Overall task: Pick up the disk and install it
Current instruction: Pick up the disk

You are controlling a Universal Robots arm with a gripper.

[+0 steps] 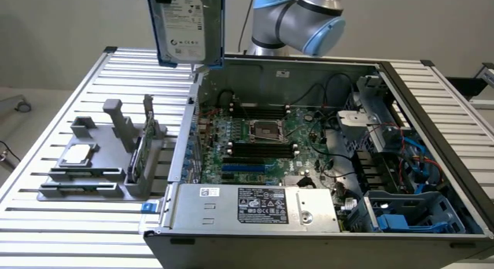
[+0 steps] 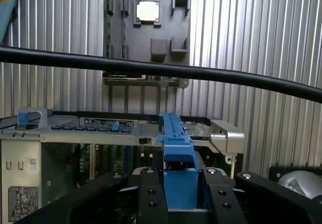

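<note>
The disk [image 1: 185, 26] hangs upright high in the exterior view's upper left, above the left wall of the open computer case [image 1: 432, 136]. It is silver-grey with a white label and blue carrier rails along its edges. In the wrist view its blue rail [image 2: 177, 153] runs edge-on between the black fingers [image 2: 148, 194], and my gripper [image 2: 179, 186] is shut on it. Below the disk lie the case wall and the slatted table.
Inside the case are the motherboard [image 1: 262, 142], a grey power supply box with a white sticker [image 1: 255, 208] and a blue drive bay [image 1: 409, 214]. A grey fixture [image 1: 100, 159] holding a silver processor chip [image 2: 148, 11] stands on the slatted table. A black cable [image 2: 151, 69] crosses the wrist view.
</note>
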